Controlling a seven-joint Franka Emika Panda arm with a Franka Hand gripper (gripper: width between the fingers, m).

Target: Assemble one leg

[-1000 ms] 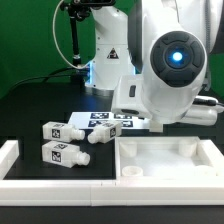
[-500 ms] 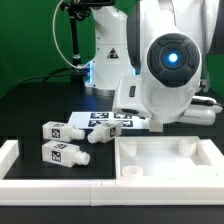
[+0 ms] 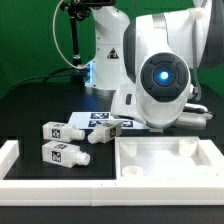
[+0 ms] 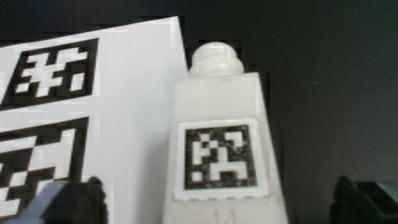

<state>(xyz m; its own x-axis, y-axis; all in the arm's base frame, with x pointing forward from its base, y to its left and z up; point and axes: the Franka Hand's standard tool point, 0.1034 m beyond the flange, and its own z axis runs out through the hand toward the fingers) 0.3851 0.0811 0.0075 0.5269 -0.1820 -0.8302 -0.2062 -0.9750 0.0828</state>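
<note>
In the wrist view a white square-section leg (image 4: 217,130) lies along the edge of the marker board (image 4: 89,100). It shows one black-and-white tag, and its round peg points away from me. My gripper (image 4: 217,205) is open, with one dark fingertip (image 4: 68,205) on each side of the leg's near end and a gap on both sides. In the exterior view this leg (image 3: 112,127) lies under the arm, whose body hides the gripper. Three more legs (image 3: 58,130) (image 3: 62,154) lie further to that view's left.
The large white tray-like panel (image 3: 170,160) lies in front of the arm at the exterior view's right. A white rail (image 3: 10,150) borders the black table at the left and front. The marker board (image 3: 100,118) lies under the arm.
The arm's wrist has moved down and toward the exterior view's left, closer to the leg on the marker board. The legs and panel have not moved.
</note>
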